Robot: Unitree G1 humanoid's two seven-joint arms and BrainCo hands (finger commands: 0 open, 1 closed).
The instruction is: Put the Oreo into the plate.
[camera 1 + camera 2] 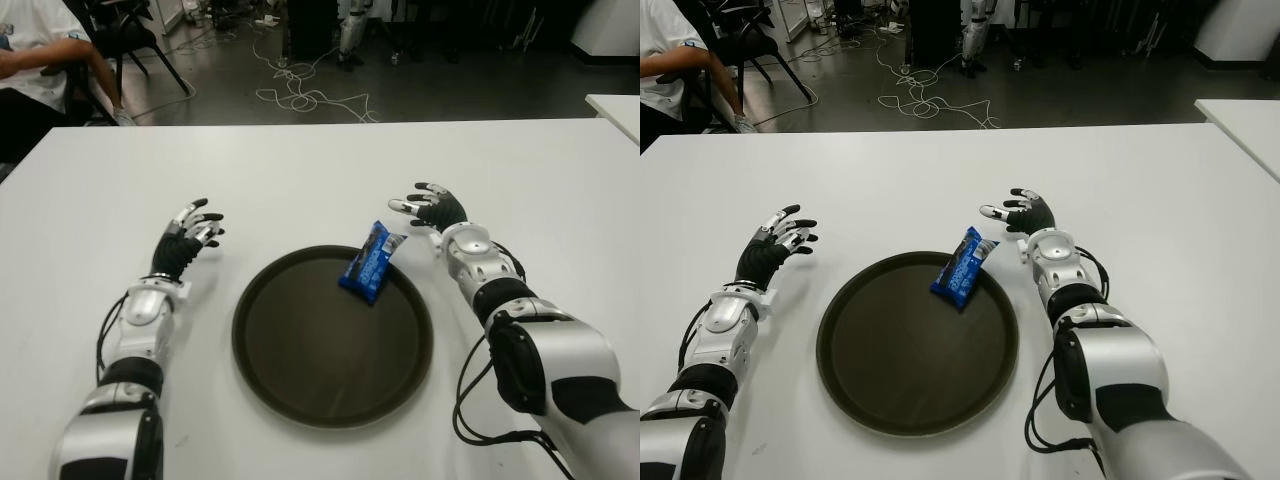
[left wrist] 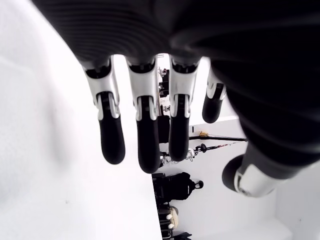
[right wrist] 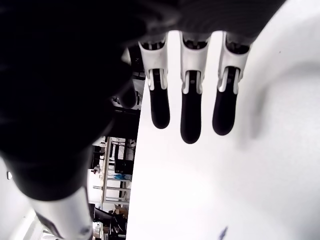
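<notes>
Oreo packet (image 1: 372,262): lies on plate (image 1: 300,380), far rim | right hand (image 1: 432,210): fingers spread, empty, just beyond packet | left hand (image 1: 190,238): spread, empty, left of plate | placement looks complete; retreat remains.
</notes>
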